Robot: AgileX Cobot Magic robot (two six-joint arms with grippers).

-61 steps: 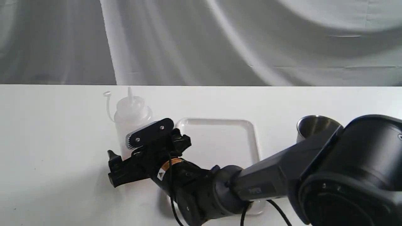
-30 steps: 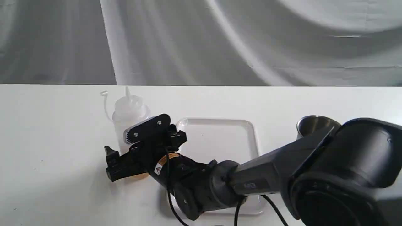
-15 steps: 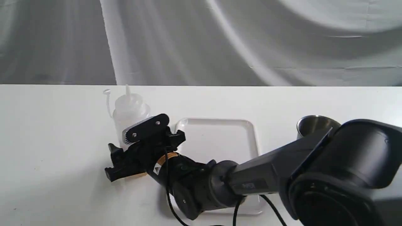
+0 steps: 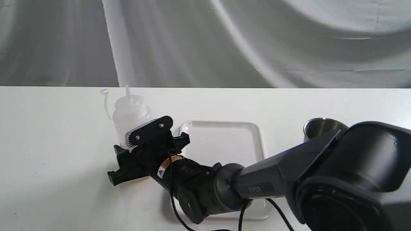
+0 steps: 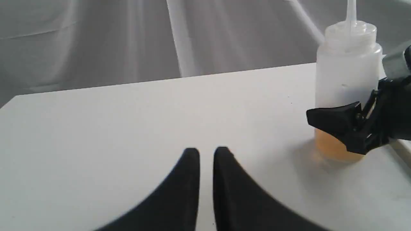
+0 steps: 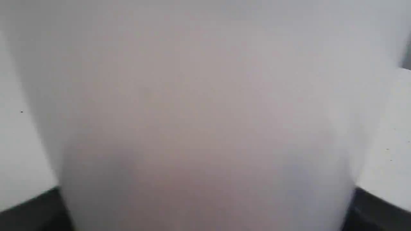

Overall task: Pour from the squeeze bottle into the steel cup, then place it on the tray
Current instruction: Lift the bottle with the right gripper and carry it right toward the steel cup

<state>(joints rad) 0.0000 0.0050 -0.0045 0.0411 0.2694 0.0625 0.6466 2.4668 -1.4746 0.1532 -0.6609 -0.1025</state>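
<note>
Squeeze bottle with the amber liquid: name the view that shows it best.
Left wrist view: the translucent whitish plastic squeeze bottle shows nozzle to amber base, only a finger of the right hand crossing it. Exterior view hides its lower part behind that hand. Right wrist view: only a blurred whitish wall.

Staged lab bench: white table before a draped grey cloth backdrop.

Orange-white warning sticker w/ triangle sign, on wrist behind right tool; no words legible. Faint lettering on arm link, too blurred to read.
</note>
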